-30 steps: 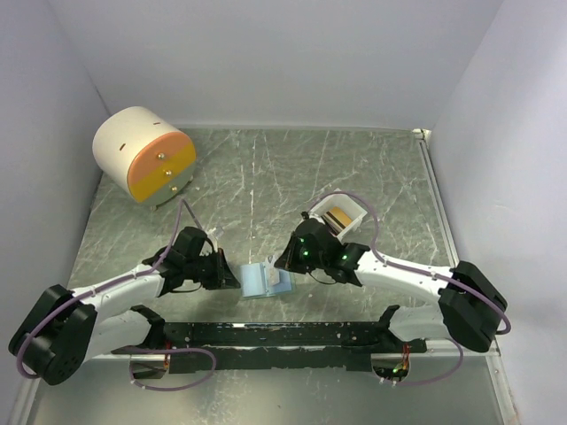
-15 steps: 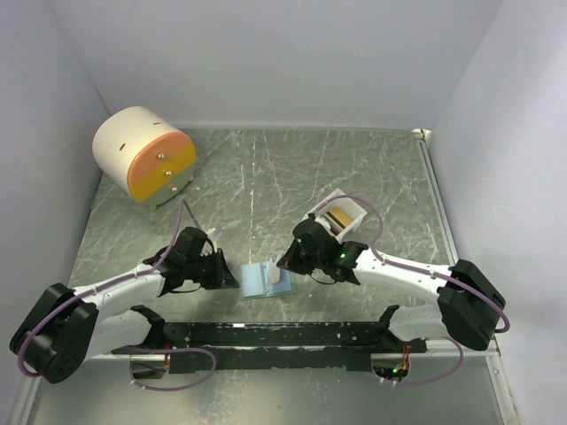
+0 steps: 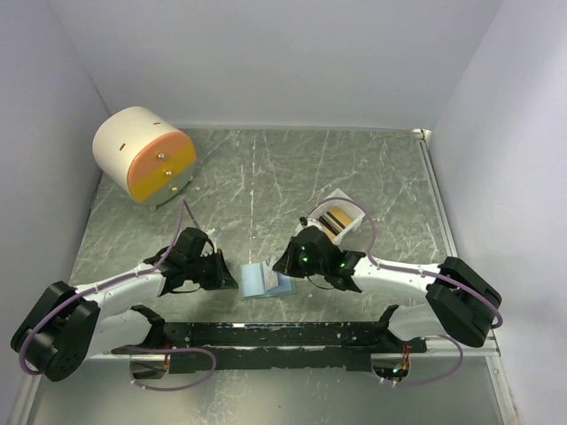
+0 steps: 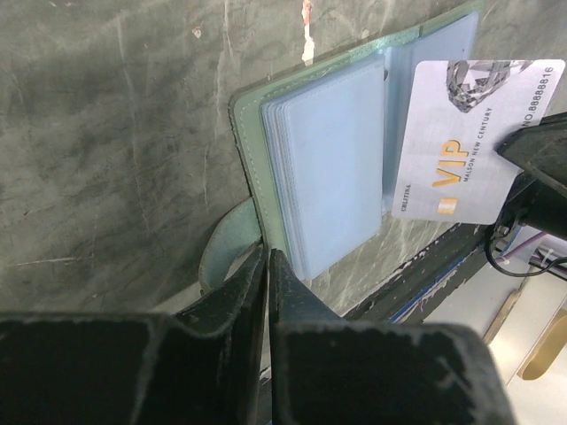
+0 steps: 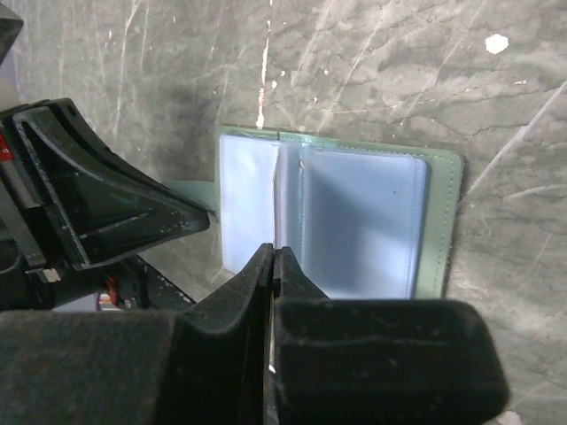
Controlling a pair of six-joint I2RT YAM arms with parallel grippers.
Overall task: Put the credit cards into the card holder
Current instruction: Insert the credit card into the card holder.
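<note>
While the card holder (image 4: 323,177) lies open | left gripper (image 4: 267,257) pinched shut on its edge | right gripper (image 5: 273,255) clamps credit card (image 4: 469,142) over its pockets.

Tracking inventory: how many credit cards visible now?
3: VIP card in the right gripper over the open card holder; striped card and orange-gold card in the white tray. Others may hide underneath.
</note>
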